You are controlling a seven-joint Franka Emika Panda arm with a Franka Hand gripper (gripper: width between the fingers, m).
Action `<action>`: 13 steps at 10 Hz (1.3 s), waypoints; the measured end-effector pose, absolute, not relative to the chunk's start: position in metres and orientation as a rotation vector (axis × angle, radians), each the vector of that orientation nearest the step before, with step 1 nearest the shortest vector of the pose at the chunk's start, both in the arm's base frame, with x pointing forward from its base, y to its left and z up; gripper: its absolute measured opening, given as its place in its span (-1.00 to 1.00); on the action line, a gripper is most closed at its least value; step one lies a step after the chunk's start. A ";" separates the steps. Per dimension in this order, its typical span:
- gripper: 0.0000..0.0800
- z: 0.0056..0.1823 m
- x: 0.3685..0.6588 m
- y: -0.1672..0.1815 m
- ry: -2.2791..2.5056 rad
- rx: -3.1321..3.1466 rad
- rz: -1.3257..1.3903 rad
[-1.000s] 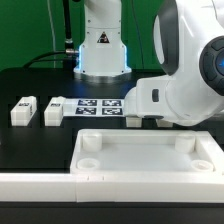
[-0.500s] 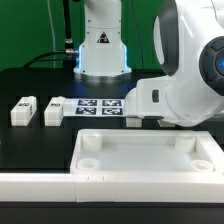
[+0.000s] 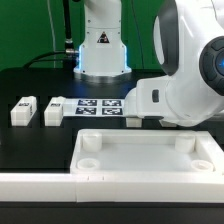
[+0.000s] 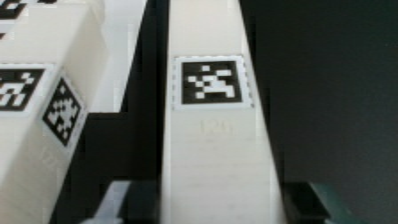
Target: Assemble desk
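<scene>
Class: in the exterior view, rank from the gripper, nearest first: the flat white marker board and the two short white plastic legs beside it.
1. Marker board, beside the gripper.
2. Inner leg, at the board's end.
3. Outer leg, exterior view's far left.

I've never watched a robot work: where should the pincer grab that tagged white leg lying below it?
Probably take the leg across its two long parallel sides, coming straight down from above: it lies flat, tag up, with gaps either side.
</scene>
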State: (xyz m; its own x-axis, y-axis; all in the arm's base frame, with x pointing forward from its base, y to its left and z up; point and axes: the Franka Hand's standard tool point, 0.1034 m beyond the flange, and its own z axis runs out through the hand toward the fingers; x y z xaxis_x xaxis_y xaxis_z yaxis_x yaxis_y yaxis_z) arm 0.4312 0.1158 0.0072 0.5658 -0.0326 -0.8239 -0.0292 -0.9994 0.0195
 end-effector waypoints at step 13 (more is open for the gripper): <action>-0.27 0.117 0.525 0.101 -0.080 3.148 -0.654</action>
State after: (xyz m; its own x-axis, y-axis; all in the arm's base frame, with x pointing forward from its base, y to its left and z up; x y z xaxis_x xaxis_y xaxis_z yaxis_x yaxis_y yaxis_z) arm 0.5246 0.1008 0.1174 0.9161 -0.0334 -0.3995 -0.0639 -0.9959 -0.0633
